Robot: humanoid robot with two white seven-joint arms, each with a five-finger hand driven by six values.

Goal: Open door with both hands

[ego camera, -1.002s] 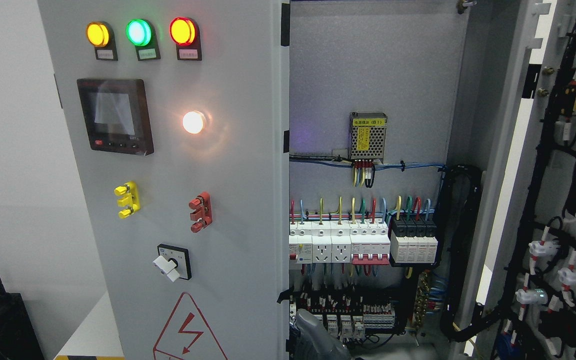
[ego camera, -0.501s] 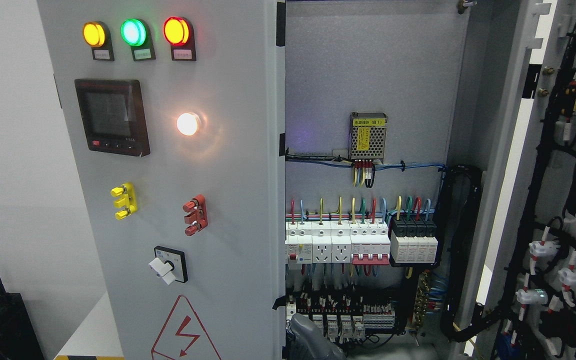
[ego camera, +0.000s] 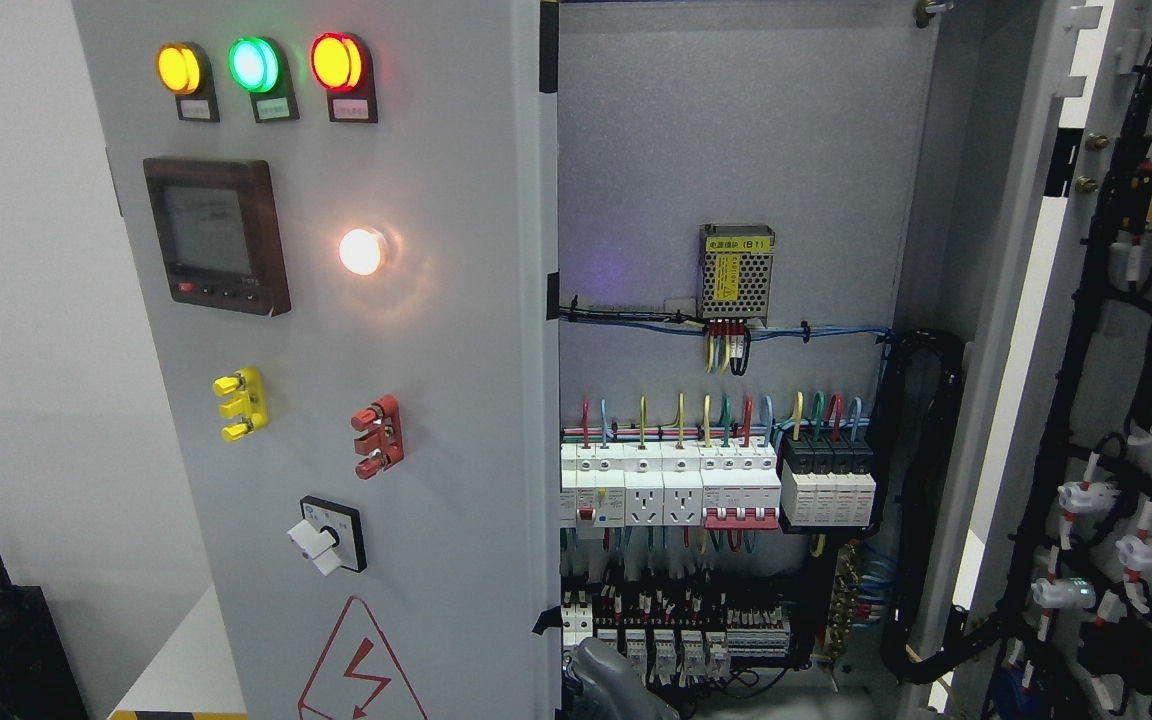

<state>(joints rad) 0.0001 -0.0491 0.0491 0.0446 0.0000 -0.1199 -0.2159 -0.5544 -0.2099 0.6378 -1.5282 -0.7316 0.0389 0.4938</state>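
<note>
1. This is an electrical test or training lab, built around a tall grey control cabinet (ego camera: pixel 456 300) that fills the middle of the frame.
2. The left door carries yellow, green and red indicator lamps (ego camera: pixel 254 64), a digital panel meter (ego camera: pixel 218 236), a rotary switch (ego camera: pixel 328 535) and a high-voltage warning triangle (ego camera: pixel 364 668).
3. Inside, at centre, sit rows of circuit breakers (ego camera: pixel 671 488) with coloured wiring and a small power supply (ego camera: pixel 736 272).
4. At far left, a plain white wall (ego camera: pixel 26 330).

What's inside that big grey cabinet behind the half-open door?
A small metal mesh power unit, a row of white circuit breakers and coloured wires show. The grey left door hides whatever sits further left.
</note>
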